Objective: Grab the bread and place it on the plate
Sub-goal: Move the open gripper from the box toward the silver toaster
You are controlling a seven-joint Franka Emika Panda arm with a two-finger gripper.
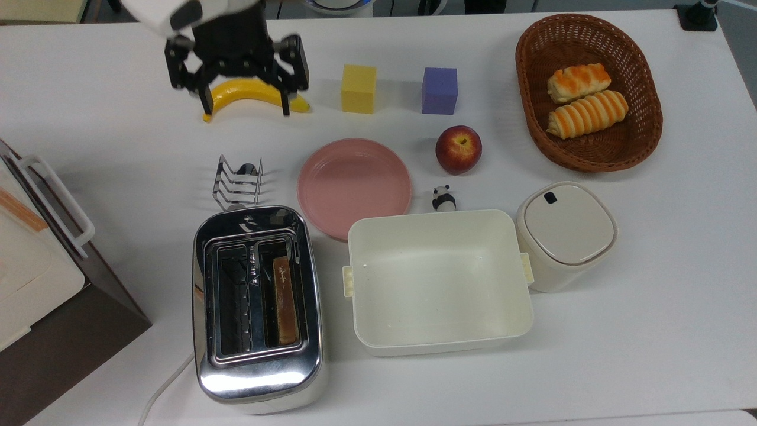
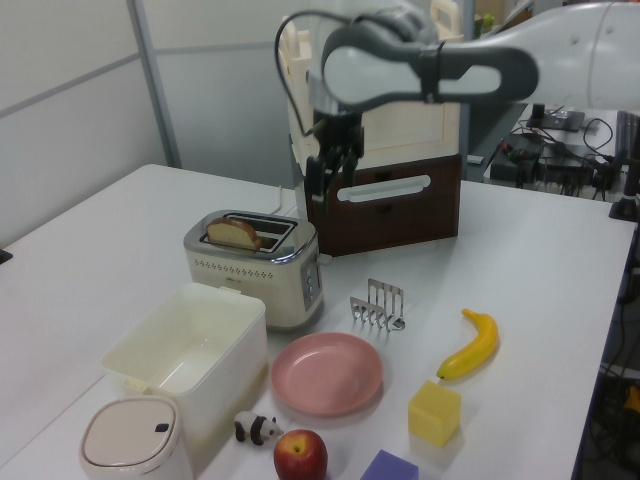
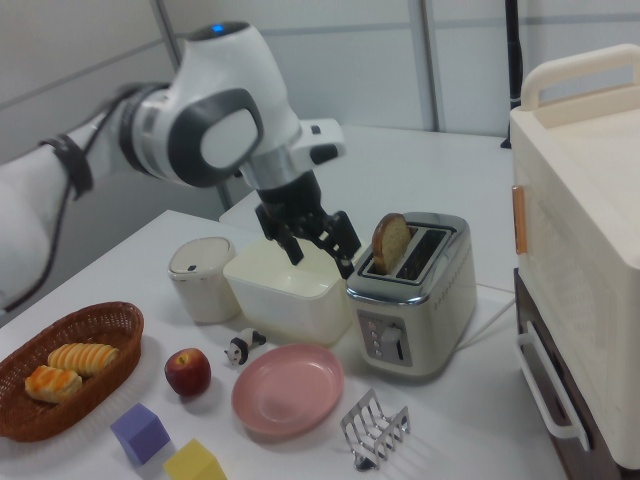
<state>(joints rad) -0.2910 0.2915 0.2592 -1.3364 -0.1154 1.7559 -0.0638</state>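
The bread (image 1: 285, 299) is a thin brown slice standing edge-on in the right slot of the chrome toaster (image 1: 257, 367), its rounded top poking out (image 2: 233, 233) (image 3: 390, 243). The pink plate (image 1: 353, 183) (image 2: 328, 373) (image 3: 288, 388) lies bare beside the toaster. My gripper (image 1: 246, 111) hangs open and holds nothing; in the top view it sits over the banana (image 1: 254, 92). In the left view the gripper (image 2: 324, 185) is above and to the right of the toaster. In the right view the gripper (image 3: 322, 257) is just left of the bread, apart from it.
A wire toast rack (image 1: 238, 182) stands between banana and toaster. The cream tub (image 1: 437, 346), a lidded canister (image 1: 565, 234), a panda figure (image 1: 443, 198) and an apple (image 1: 458, 149) ring the plate. Yellow (image 1: 358, 89) and purple (image 1: 439, 90) cubes, a basket (image 1: 591, 163), a big cabinet (image 1: 35, 284).
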